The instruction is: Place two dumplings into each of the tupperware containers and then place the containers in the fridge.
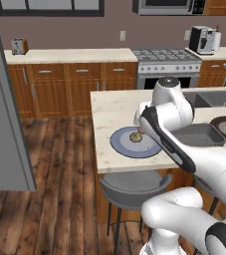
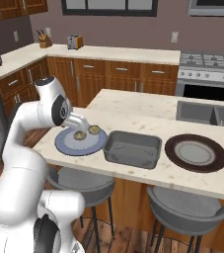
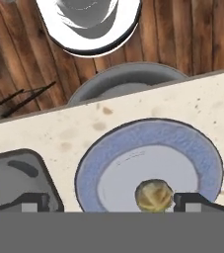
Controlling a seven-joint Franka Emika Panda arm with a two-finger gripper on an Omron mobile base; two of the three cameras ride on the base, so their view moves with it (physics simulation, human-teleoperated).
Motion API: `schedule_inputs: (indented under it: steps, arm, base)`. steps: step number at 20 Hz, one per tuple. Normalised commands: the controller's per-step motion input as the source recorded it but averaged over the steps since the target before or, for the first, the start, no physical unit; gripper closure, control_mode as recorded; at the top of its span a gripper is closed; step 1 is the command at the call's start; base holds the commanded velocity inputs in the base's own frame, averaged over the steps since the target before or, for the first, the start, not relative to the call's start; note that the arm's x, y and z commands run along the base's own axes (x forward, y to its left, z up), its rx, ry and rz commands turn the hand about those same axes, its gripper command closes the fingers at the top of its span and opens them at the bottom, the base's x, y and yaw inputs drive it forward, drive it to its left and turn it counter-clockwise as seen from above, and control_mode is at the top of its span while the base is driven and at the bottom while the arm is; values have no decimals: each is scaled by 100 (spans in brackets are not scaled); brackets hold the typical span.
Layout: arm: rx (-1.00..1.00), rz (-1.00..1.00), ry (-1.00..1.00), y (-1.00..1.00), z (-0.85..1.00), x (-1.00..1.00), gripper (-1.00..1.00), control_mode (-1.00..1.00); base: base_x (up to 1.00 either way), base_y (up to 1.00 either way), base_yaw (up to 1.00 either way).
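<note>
My gripper (image 3: 106,202) hangs fully open and empty over the blue-grey plate (image 3: 182,141); the dumpling (image 3: 154,195) looks soft, light, so I'd pinch its sides gently.

Bare counter (image 2: 133,111) behind plate (image 2: 66,144); tupperware container (image 2: 132,148) blocks plate's right.

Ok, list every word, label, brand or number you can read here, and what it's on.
None: no legible text anywhere.
Microwave: control panel too blurred to read.
Coffee machine, toaster, stove: no readable markings.
Blue-grey plate, tupperware container: unmarked.
</note>
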Motion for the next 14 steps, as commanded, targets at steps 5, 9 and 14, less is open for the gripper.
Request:
schedule_inputs:
  steps: [5,9,14]
  arm:
    - [4,4,0,27,-27,39,-100,-100]
    - [0,0,0,13,-2,27,-100,-100]
    - [0,0,3,5,-20,19,-100,-100]
  base:
    - [0,0,0]
    - [0,0,0]
    - [0,0,0]
